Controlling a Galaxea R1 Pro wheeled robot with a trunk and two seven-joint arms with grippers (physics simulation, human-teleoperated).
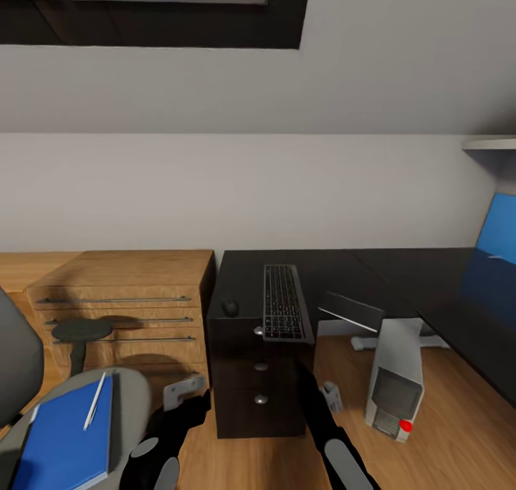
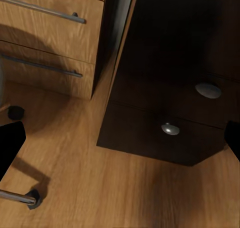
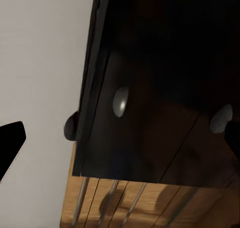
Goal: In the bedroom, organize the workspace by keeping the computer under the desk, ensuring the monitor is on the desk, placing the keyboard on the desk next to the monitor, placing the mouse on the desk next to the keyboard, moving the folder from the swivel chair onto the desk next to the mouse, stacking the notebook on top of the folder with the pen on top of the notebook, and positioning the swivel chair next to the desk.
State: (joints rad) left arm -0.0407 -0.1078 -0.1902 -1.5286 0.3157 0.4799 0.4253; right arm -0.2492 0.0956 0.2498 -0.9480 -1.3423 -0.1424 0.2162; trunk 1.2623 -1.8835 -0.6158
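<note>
While both arms hang low in front of the desk's black drawer unit (image 1: 259, 375), the left gripper (image 1: 183, 391) sits just off the unit's left front corner and the right gripper (image 1: 331, 395) just off its right side, at the height of the drawers. In the left wrist view the two dark fingertips (image 2: 11, 148) stand at opposite edges of the picture with nothing between them, so the left gripper is spread wide and empty; the right wrist view shows the same wide, empty spread, with a fingertip (image 3: 10, 143) at each side edge and the drawer knobs (image 3: 121, 100) ahead of it. Above and beyond both grippers, on the black top of the desk (image 1: 401, 275), the keyboard (image 1: 284, 304) lies lengthwise with its near end reaching the front edge, and the mouse (image 1: 231, 307) rests just to its left. To the right of the right gripper, the computer (image 1: 394, 381) stands on the wooden floor under the desk, and the monitor (image 1: 352, 312) is also down there, tilted, just behind the tower. To the left of the left gripper, the swivel chair (image 1: 132, 397) carries the blue folder (image 1: 61, 440) on its seat, with the pen (image 1: 94, 401) lying on top of it; whether a notebook lies there too I cannot tell. Behind the chair stands a light wooden dresser (image 1: 125, 289), touching or nearly touching the drawer unit's left side.
</note>
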